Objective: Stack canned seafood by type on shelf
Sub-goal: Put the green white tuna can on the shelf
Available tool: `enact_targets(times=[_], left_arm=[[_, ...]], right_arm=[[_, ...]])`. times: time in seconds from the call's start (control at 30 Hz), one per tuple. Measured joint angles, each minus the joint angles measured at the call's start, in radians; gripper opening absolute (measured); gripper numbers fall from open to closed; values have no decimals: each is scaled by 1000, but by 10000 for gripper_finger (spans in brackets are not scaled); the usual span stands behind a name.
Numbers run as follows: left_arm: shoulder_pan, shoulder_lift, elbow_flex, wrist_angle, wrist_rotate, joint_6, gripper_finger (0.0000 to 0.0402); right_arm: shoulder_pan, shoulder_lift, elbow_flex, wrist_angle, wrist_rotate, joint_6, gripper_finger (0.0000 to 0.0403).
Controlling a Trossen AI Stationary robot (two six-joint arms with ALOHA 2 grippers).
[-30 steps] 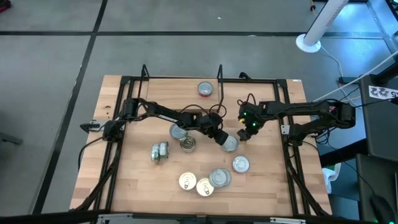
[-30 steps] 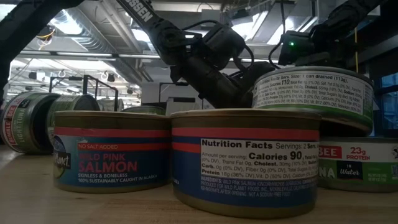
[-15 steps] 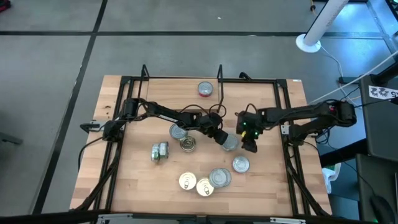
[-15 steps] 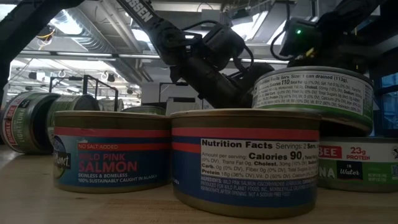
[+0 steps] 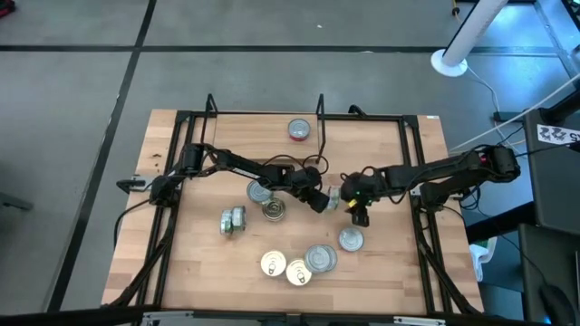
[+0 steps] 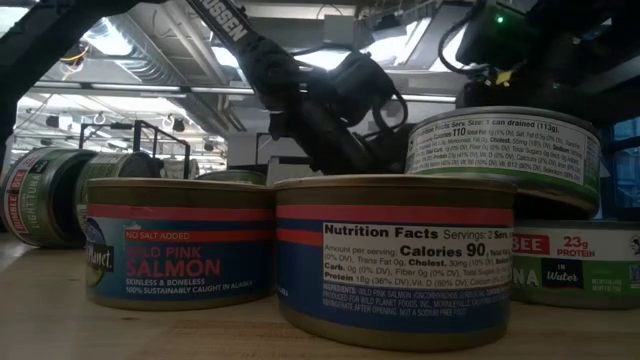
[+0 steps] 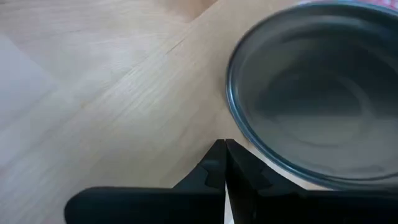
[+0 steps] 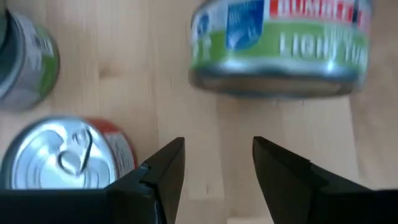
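Note:
Several round tins of canned seafood lie about the wooden table. One red-sided tin [image 5: 299, 130] stands on the shelf [image 5: 254, 127] at the far edge. My left gripper [image 5: 319, 203] is shut at mid-table, its tips against a silver tin [image 5: 333, 196] that stands tipped up, one flat face [image 7: 317, 93] toward it. My right gripper [image 5: 358, 210] hangs open just right of that tin [image 8: 280, 43], which shows its green label side, with bare wood between the fingers. A pull-tab tin [image 8: 68, 155] lies close beside it. My left gripper meets the tipped tin with its shut fingertips [image 7: 225, 149] at the lower rim [image 7: 235, 142] of the flat face, close to the table. The fingers slant down from the table's left. The tin stands on its edge, tilted, its face turned to the gripper.
More tins lie left of the left gripper [image 5: 260, 191], [image 5: 275, 211], two on their sides [image 5: 233, 221], and a cluster sits near the front edge [image 5: 320, 258], [image 5: 272, 263], [image 5: 351, 239]. In the low view a tuna tin [image 6: 505, 150] rests on another tuna tin [image 6: 395, 260].
My right gripper has swung from farther back toward the near edge and the tipped tin, rolling its wrist, and stays open. The silver tin at my left gripper's tips, lying flat before, has tipped up onto its edge and shifted slightly toward the far edge.

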Motion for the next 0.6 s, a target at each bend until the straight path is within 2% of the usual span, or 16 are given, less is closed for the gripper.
enact_targets(times=[0.33, 0.6], left_arm=[[0, -2, 2, 11, 1, 14, 0], [0, -10, 4, 16, 5, 33, 0]], right_arm=[[0, 0, 0, 55, 52, 1, 188], [0, 0, 18, 9, 52, -55, 188]])
